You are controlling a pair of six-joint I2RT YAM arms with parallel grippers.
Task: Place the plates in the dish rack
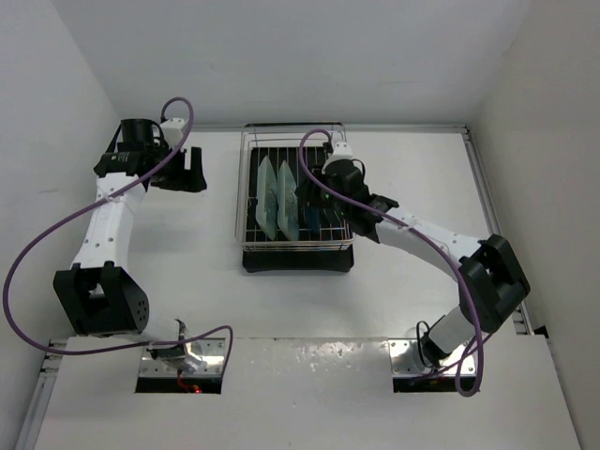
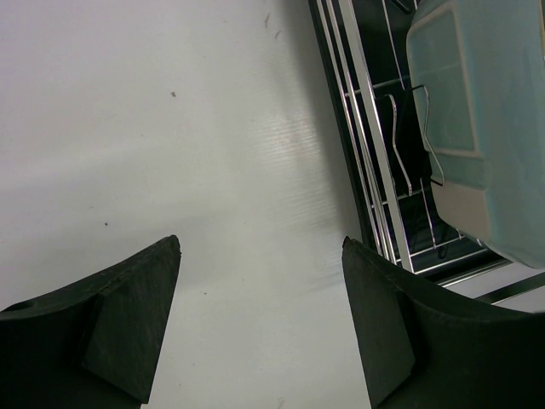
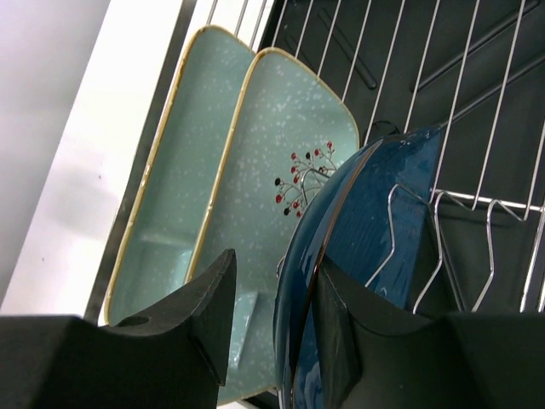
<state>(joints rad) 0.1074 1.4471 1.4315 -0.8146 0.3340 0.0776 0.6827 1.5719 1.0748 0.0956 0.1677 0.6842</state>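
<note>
Right claw (image 3: 274, 264), straddling blue plate (image 3: 366, 230) (base hidden); rack (image 3: 502, 202) cropped

- In the right wrist view, the dark blue plate (image 3: 375, 221) runs off the bottom edge, and the right gripper (image 3: 274, 268) straddles its rim; contact cannot be told.
- From above, that plate is mostly hidden beneath the gripper.
- In the left wrist view, one mint plate (image 2: 485, 94) and the dish rack (image 2: 368, 128) are cut off at the right edge.
</note>
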